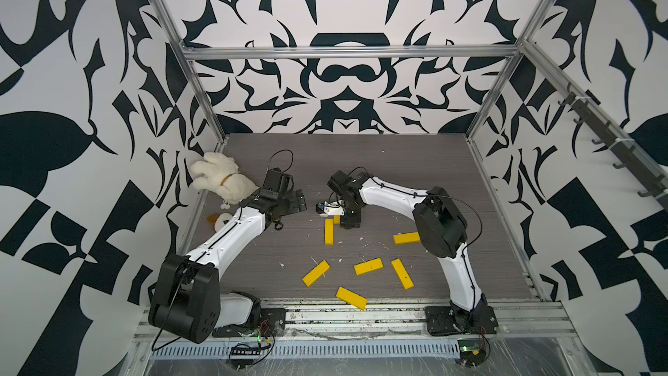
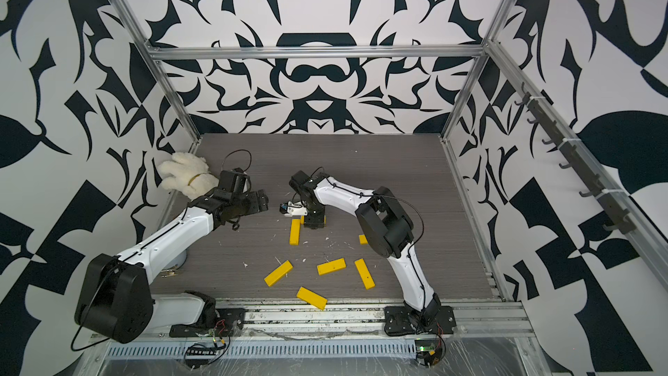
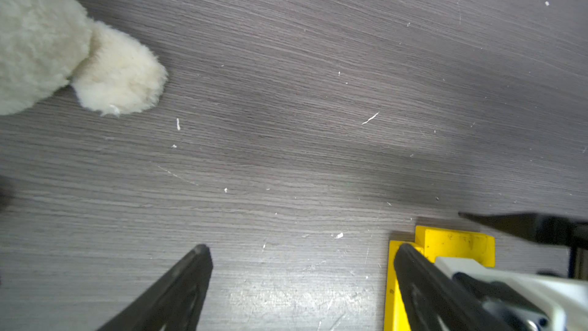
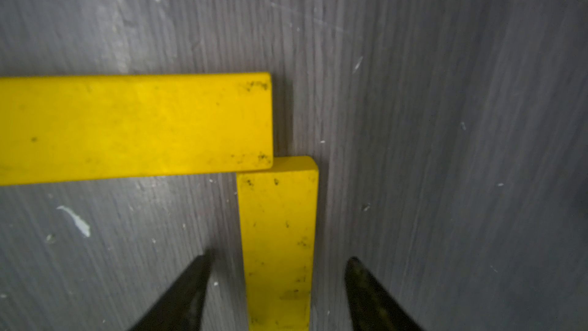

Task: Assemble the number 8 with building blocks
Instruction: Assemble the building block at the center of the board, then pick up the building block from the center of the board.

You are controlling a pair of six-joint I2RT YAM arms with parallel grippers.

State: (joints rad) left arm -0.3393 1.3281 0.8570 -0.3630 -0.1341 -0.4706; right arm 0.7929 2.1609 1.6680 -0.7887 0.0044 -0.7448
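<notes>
- Top views: left claw (image 1: 299, 203) hangs open over the bare surface (image 1: 397, 175), nothing in it. Plush toy (image 1: 220, 179) lies near it, by the side wall.
- Right claw (image 1: 349, 221) points down mid-surface, over bar 2 (image 1: 337, 219), which is mostly hidden under it.
- Bar 1 (image 1: 329, 231) lies flat, running toward the robot's base, its far end at bar 2. It shows in both top views, bar 1 (image 2: 295, 232).
- Loose bars (image 1: 368, 266) lie scattered nearer the base rail, apart from each other. Elbow bar (image 1: 406, 238) sits by the right arm's elbow.
- Left wrist: left claw (image 3: 302, 281) has its jaws wide apart w/ only surface btwn them. One finger (image 3: 423, 288) overlaps bar 1 (image 3: 390, 281) in view, and bar 2 (image 3: 458, 243) joins bar 1's end. Plush toy (image 3: 63, 52) is well apart from both.
- Right wrist: right claw (image 4: 279, 259) is open, jaws either side of bar 2 (image 4: 276, 218) w/ a gap each side, not gripping. Bar 1 (image 4: 136, 128) lies crosswise, its end corner touching bar 2's end, making an L.
</notes>
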